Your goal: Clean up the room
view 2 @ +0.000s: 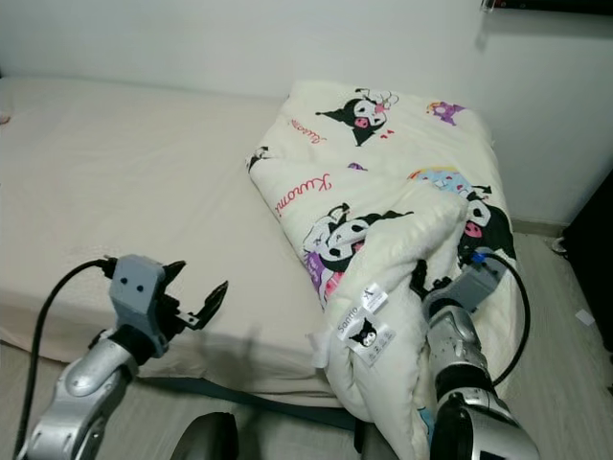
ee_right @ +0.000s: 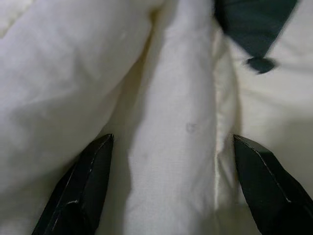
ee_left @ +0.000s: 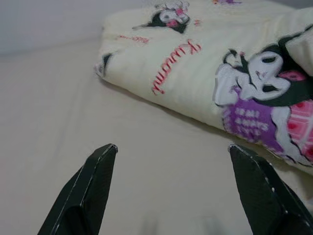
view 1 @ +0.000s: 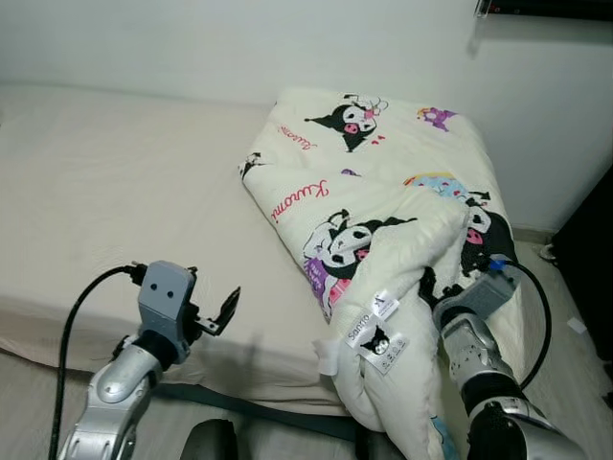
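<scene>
A cream comforter (view 1: pixel 383 182) printed with black and purple cartoon figures lies bunched on the right part of the bed (view 1: pixel 115 192). One thick fold (view 1: pixel 383 364) with white labels hangs over the bed's front edge. My right gripper (ee_right: pixel 171 147) is open and pushed into that fold, with cream fabric bulging between its fingers (ee_right: pixel 93 171). In the eye views, the right wrist (view 1: pixel 479 297) sits against the fold and the fingers are in view against the fabric. My left gripper (view 1: pixel 218 314) hovers open over the bare sheet near the front edge, left of the comforter (ee_left: pixel 205 73).
A white wall runs behind the bed. Dark furniture (view 1: pixel 589 259) stands at the far right, with a strip of pale floor (view 1: pixel 565 355) beside it. The beige sheet stretches bare across the left half of the bed. A dark rounded shape (view 1: pixel 211 441) sits low by the bed's front.
</scene>
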You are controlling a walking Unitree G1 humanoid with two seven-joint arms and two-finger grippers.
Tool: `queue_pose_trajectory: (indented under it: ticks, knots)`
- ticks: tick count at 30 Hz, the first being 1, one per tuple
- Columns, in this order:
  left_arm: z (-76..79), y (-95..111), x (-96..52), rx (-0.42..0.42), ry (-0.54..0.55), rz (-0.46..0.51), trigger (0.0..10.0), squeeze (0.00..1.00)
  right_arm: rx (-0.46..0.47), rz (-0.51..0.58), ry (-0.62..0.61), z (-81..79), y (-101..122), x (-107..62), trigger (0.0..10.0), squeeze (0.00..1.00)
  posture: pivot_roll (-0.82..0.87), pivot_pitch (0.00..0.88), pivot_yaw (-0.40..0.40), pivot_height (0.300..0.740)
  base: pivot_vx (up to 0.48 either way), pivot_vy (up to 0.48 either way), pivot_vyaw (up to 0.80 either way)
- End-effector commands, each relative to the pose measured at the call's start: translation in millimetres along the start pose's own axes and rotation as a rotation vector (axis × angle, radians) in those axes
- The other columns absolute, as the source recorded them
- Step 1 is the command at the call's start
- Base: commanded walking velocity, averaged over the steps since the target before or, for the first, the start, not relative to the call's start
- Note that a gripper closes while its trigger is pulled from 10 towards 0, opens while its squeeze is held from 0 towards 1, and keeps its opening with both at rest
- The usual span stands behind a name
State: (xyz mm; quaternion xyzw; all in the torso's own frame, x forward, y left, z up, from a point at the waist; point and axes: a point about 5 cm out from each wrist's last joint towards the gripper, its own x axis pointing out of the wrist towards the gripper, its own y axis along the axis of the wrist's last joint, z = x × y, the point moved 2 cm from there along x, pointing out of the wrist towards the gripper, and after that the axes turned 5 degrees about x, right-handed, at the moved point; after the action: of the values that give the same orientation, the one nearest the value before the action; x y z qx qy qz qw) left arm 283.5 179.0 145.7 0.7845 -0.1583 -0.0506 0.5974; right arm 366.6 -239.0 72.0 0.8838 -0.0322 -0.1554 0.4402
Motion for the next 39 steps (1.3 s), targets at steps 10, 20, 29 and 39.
queue_pose_trajectory:
  ticks: [10,20,29,39]
  knots:
    - [-4.3,14,-8.8,0.04,-0.064,0.031,10.0,0.0,-0.018,0.073,0.148,-22.1,6,1.5,10.0,0.0,0.1,0.156,-0.035,0.595,0.0,0.0,0.0]
    - [7.8,17,-8.2,0.026,-0.095,0.047,10.0,0.0,-0.036,0.125,0.186,-25.4,10,0.3,0.0,0.0,0.1,0.14,-0.036,0.595,0.0,0.0,0.0]
    - [-12.5,17,-6.7,-0.007,0.054,0.054,10.0,0.0,-0.118,0.112,0.262,-39.6,6,0.2,0.0,0.0,0.09,0.125,-0.043,0.595,0.0,0.0,0.0]
    - [-53.3,20,-7.2,-0.064,0.299,0.064,10.0,0.0,-0.438,0.042,0.566,-94.6,-15,-6.1,0.0,0.0,0.09,0.125,-0.046,0.595,0.0,0.0,0.0]
